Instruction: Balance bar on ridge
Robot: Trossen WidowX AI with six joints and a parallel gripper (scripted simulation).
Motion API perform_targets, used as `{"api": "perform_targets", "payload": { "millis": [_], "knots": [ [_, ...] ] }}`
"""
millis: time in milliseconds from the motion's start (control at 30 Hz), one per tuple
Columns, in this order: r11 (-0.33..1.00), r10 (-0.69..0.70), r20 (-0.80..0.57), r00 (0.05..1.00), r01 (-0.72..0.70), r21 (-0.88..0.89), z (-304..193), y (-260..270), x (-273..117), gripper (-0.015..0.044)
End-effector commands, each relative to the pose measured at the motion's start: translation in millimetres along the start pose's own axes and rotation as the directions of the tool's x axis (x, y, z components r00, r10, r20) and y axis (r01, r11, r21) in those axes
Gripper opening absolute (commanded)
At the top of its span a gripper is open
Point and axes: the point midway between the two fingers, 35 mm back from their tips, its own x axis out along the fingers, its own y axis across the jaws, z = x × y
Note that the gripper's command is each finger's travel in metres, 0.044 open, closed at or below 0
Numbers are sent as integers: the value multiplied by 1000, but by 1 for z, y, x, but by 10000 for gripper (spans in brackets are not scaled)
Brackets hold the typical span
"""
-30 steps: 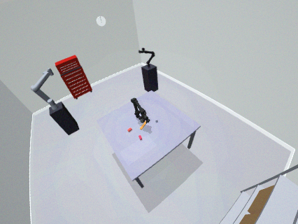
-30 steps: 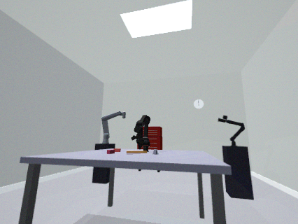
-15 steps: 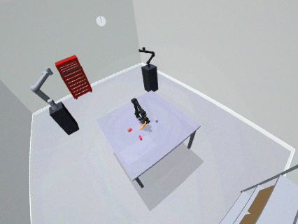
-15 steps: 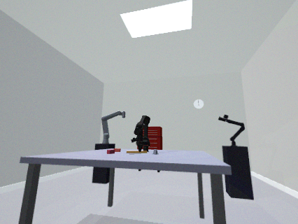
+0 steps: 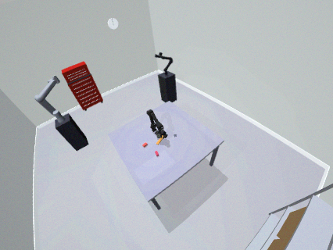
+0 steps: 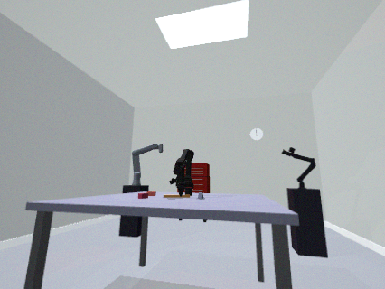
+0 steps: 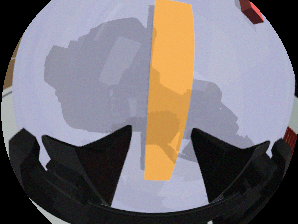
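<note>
The orange bar (image 5: 159,141) (image 6: 171,196) (image 7: 172,65) lies flat on the table (image 5: 195,144) (image 6: 104,205), running up and down in the wrist view. My gripper (image 5: 162,136) (image 6: 184,194) (image 7: 162,131) is open, low over the bar, with one finger on each side of its near part. Gaps show between the bar and both fingertips in the wrist view. The small grey ridge (image 5: 175,135) (image 6: 201,196) stands apart from the bar, to the right of the gripper in the top and exterior views. The ridge is not in the wrist view.
Two small red blocks stand on the table left of the bar: one (image 5: 145,144) (image 6: 152,193) and another (image 5: 157,153) (image 6: 143,195). Part of a red block (image 7: 253,12) shows at the wrist view's upper right. Two other arms on dark pedestals and a red cabinet stand beyond the table.
</note>
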Motion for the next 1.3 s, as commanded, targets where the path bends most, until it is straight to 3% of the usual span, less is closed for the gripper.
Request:
{"api": "perform_targets", "payload": {
  "millis": [0, 100, 300, 467, 1267],
  "knots": [
    [1000, 0, 0, 1000, 0, 0, 0, 0, 0, 236],
    [1000, 0, 0, 1000, 0, 0, 0, 0, 0, 157],
    [1000, 0, 0, 1000, 0, 0, 0, 0, 0, 118],
    [1000, 0, 0, 1000, 0, 1, 1, 1, -8, 0],
    [1000, -2, 1, 1000, 2, 5, 1, 3, -69, 0]
  ]
}}
